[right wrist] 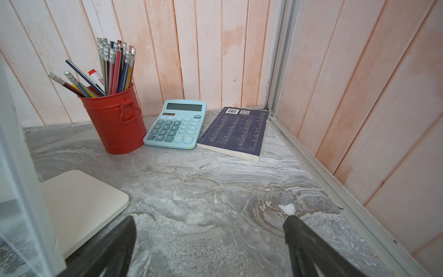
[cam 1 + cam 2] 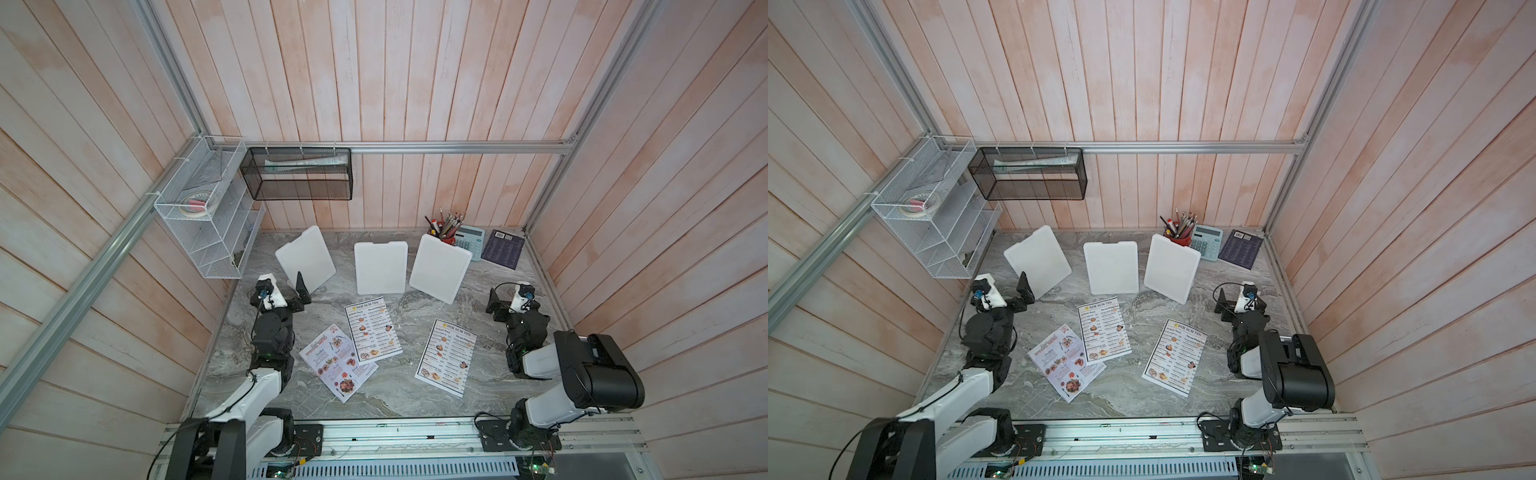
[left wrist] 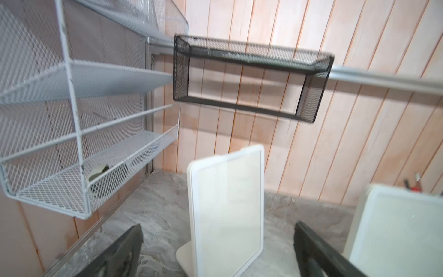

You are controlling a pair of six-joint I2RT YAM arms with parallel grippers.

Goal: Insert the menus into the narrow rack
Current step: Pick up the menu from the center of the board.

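While the left gripper [image 2: 300,296] and the right gripper [image 2: 494,306] both stand spread wide and empty, a white, dark-bordered "DIM SUM INN" sheet [image 2: 372,330] lies flat on the grey marbled tabletop [image 2: 399,399], overlapping a colourful "Special Menu" sheet [image 2: 332,370]; a second "DIM SUM INN" sheet [image 2: 446,357] lies nearby; the narrow black mesh wall rack [image 2: 297,187] hangs well apart

The Special Menu [image 2: 332,365] had one corner hidden under a DIM SUM INN menu [image 2: 372,330], and their small print was too fine to read in both top views. In the left wrist view the black mesh rack [image 3: 251,56] was smeared by blur, and a pale object [image 3: 98,171] low in the white mesh shelf [image 3: 48,187] could not be identified.
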